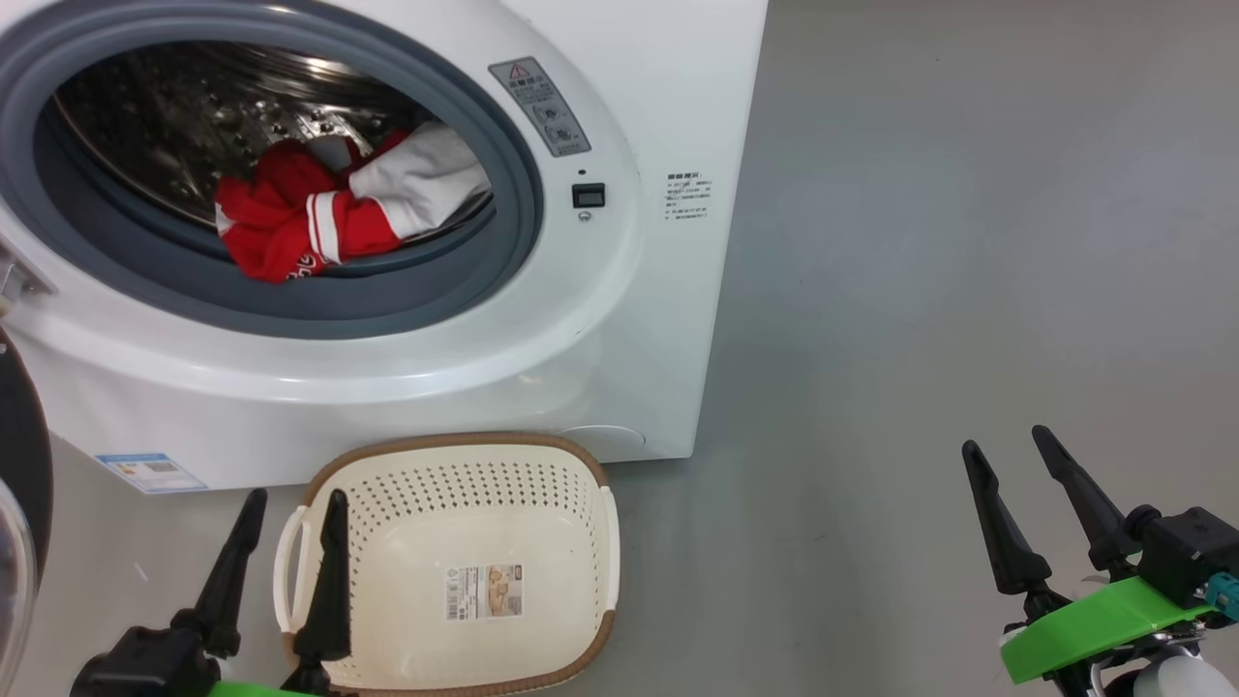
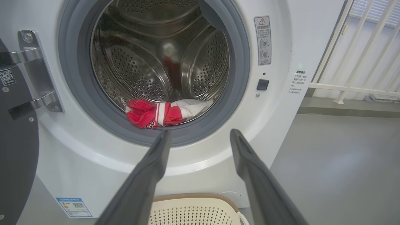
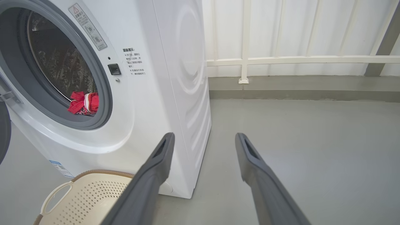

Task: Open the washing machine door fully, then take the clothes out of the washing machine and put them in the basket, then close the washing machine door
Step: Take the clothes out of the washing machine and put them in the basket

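The white washing machine [image 1: 619, 319] stands with its door [image 1: 24, 484] swung wide to the left, black rim and glass at the picture's edge. Red and white clothes [image 1: 334, 208] lie bunched on the grey drum seal at the front of the drum, also seen as the clothes [image 2: 159, 113] in the left wrist view. The cream basket [image 1: 571, 484] sits empty on the floor before the machine. My left gripper [image 1: 295, 508] hovers open over the basket's left handle. My right gripper [image 1: 1012, 450] is open above bare floor, well right of the machine.
Grey floor [image 1: 968, 242] stretches to the right of the machine. A white railing [image 3: 281, 59] and a low ledge run behind it. The door's metal hinge [image 2: 34, 72] is on the machine's left side.
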Controlling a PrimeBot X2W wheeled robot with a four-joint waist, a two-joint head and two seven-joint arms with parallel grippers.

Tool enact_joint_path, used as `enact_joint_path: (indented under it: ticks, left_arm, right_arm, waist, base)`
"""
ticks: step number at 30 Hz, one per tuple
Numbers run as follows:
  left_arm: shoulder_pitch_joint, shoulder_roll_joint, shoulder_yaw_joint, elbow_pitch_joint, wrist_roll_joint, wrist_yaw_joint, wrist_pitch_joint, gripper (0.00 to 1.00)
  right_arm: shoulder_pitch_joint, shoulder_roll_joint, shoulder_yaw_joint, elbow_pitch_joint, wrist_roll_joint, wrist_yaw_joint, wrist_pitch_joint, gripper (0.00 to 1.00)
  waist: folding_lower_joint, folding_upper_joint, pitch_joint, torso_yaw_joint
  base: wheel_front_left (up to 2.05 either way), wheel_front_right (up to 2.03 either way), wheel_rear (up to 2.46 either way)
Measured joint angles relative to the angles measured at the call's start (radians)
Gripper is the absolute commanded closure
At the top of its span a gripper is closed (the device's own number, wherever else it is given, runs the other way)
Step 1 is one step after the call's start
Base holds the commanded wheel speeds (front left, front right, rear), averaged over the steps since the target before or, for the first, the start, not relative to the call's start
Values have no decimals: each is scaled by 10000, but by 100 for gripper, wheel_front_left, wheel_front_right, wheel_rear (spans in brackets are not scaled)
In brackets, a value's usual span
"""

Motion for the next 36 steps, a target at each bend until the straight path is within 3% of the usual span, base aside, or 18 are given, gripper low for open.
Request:
enact_joint_path:
  ticks: [16,36]
  left_arm:
    - [-303,-17,-25,548,234,0,0,0]
    - [-7087,1185,-832,6418,1914,286,280,0]
  right_arm:
    - [-142,73,56,-6,0,0,0,0]
    - [-1140,639,380,-58,4,0,-27,0]
  waist:
    - [0,0,246,-90]
    - [0,0,1846,-816]
  base:
    - [0,0,0]
    - [0,0,0]
